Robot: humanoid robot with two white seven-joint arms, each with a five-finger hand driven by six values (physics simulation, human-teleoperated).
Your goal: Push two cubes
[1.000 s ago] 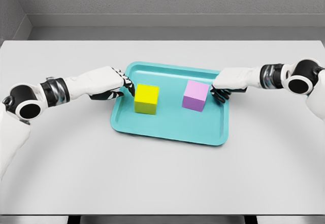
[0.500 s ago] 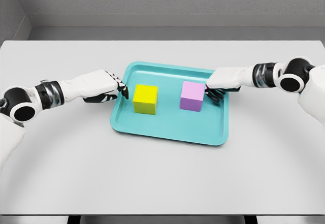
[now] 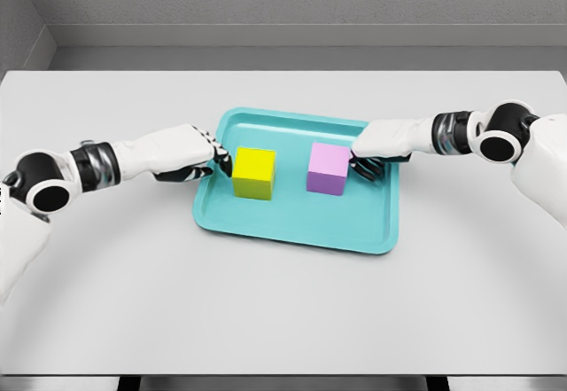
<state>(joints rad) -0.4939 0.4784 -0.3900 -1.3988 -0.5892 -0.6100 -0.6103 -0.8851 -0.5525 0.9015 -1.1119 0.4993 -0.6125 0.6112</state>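
We press the left hand (image 3: 190, 153), fingers curled, against the yellow cube (image 3: 253, 173) | right hand (image 3: 379, 145), curled, against the purple cube (image 3: 327, 168) | both inside the teal tray (image 3: 292, 227), outer faces contacted for inward pushing.

I see teal tray (image 3: 292, 231) mid-bench (image 3: 283, 311). Yellow cube (image 3: 254, 173) in tray's left half, pink cube (image 3: 328, 168) in right half, apart. Left robot hand (image 3: 190, 153) over tray's left rim, fingertips (image 3: 225, 162) at yellow cube. Right robot hand (image 3: 379, 145) touches pink cube's right face.
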